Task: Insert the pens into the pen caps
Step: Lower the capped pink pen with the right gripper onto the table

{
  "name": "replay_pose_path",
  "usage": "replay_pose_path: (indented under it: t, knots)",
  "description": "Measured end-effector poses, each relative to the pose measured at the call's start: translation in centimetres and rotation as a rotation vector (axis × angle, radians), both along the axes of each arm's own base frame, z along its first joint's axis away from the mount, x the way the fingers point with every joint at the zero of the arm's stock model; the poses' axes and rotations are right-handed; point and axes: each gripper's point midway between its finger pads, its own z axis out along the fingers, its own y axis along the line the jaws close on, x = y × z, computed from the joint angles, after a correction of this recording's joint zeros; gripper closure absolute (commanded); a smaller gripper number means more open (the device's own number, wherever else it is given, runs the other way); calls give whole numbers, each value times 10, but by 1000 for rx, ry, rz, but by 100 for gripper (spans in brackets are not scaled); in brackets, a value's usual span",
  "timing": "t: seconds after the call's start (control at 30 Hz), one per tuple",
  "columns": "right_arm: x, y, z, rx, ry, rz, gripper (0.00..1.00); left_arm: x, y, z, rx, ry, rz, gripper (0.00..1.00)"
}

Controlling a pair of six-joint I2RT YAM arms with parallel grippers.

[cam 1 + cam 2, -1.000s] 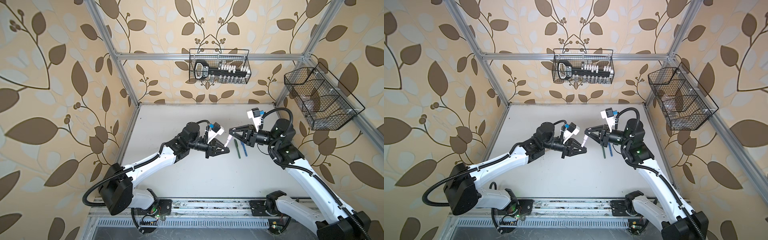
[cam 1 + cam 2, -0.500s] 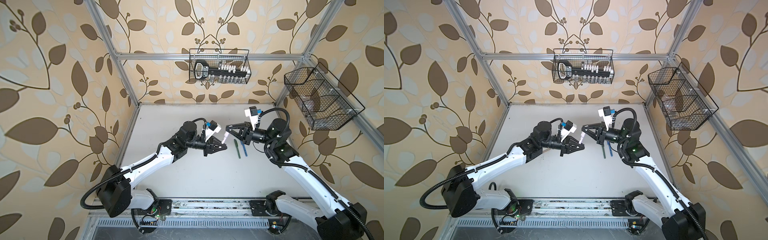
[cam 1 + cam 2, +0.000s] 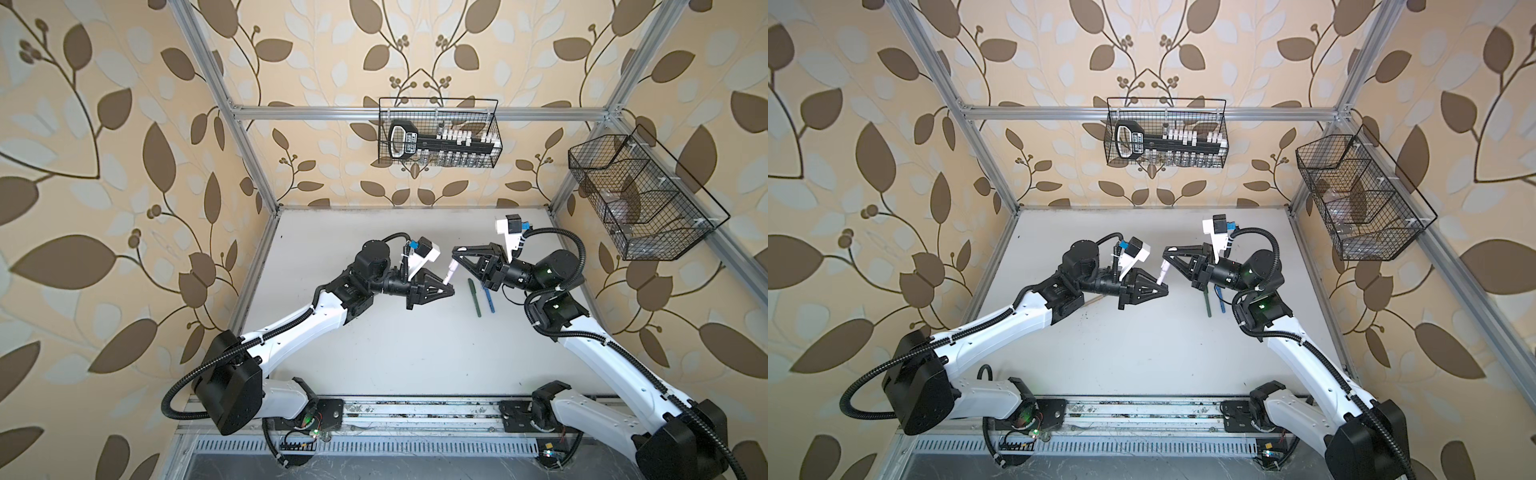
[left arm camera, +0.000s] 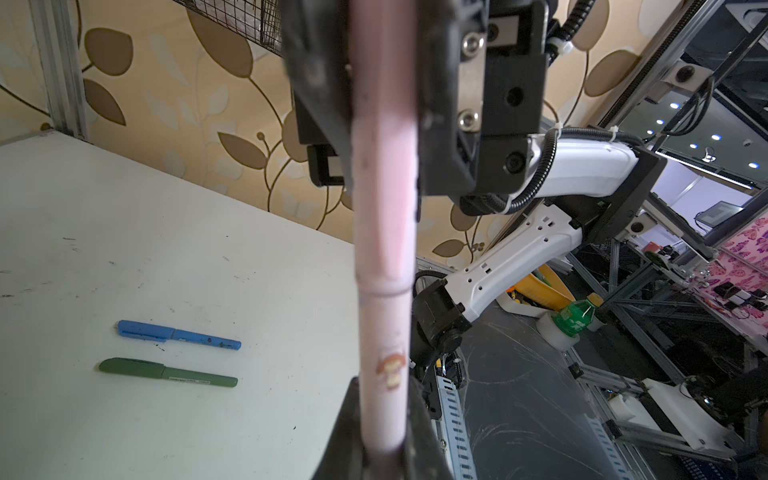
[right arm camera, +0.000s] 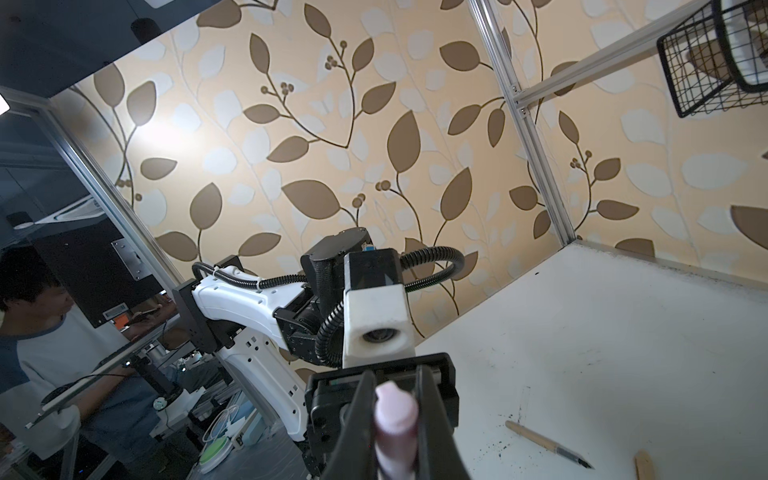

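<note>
Now my left claw [image 3: 449, 291] is clenched on the pale pink pen [image 4: 382, 374] and my right claw [image 3: 456, 257] on its pink cap [image 4: 384, 187], which meet in the air above the table [image 3: 374, 353], so I think the cap is on and the next move is to let go with my left claw.

White table [image 3: 415, 353], surface scuffed; green pen [image 3: 475, 299] and blue pen [image 3: 489, 301], both capped, lie side by side, just apart; tan pen [image 5: 548, 445], uncapped, lies near what appears to be a tan cap [image 5: 644, 467].
</note>
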Motion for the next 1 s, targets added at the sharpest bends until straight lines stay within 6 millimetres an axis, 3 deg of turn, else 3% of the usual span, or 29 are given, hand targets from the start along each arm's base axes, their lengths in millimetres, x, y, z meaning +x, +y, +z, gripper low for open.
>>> replay_pose_path:
  t: [0.17,0.23,0.27,0.37,0.47,0.53,0.6,0.7,0.8,0.9,1.0]
  knots:
    - [5,-8,-32,-88,162,30,100,20,1,23,-46,-100,90,48]
    - [14,-12,-41,-117,218,17,100,26,3,24,-46,-108,122,40]
    - [20,-15,-44,-131,241,0,100,30,3,21,-37,-103,139,31]
    - [41,-23,-51,-182,279,-83,100,39,6,0,18,-70,198,17]
    - [67,-28,-64,-276,314,-199,100,48,20,-44,129,5,307,1]
    - [87,-32,-83,-350,346,-274,100,52,37,-71,217,60,412,1]
    - [105,-36,-119,-443,414,-337,100,57,61,-87,298,81,544,1]
    - [123,-45,-191,-608,552,-405,100,71,98,-84,361,64,747,1]
    - [128,-54,-250,-756,668,-428,100,86,136,-87,420,73,932,1]
    - [133,-60,-290,-864,741,-430,100,96,163,-104,507,116,1039,1]
    - [141,-64,-311,-934,767,-436,100,100,177,-128,607,170,1080,1]
